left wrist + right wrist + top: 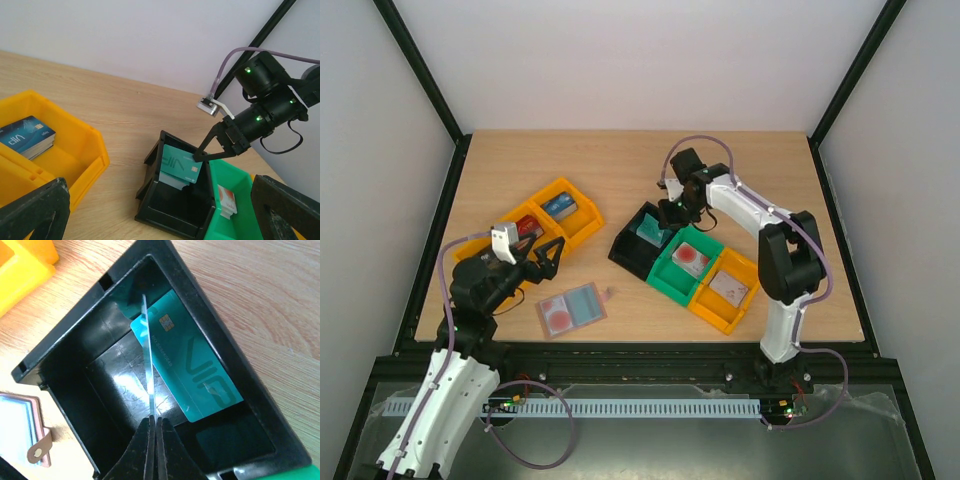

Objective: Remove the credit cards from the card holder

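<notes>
The right gripper (pixel 152 432) has its fingers pressed together on the top edge of a thin card (pixel 149 355). The card stands upright inside the black bin (pixel 95 340) and is seen edge-on from the wrist. A teal card (pixel 200 375) with a gold chip and "VIP" lettering leans against the bin's far wall, just beside the held one. Seen edge-on, the held card's face colour is hard to tell.

The card holder (pixel 572 308) lies open and flat on the table (pixel 650 160), between the two arms near the front edge. It has a brownish-pink border and a pale blue-grey inside, and a card with a red disc (pixel 557 314) shows on its left half.

The left gripper (pixel 548 256) hangs with its fingers spread wide and nothing between them, just behind the holder.

The black bin's walls close in on the held card on all sides, leaving room only upward. A green bin (pixel 665 288) touches the black bin's right side. Bare wood lies behind and to the left of the black bin.
</notes>
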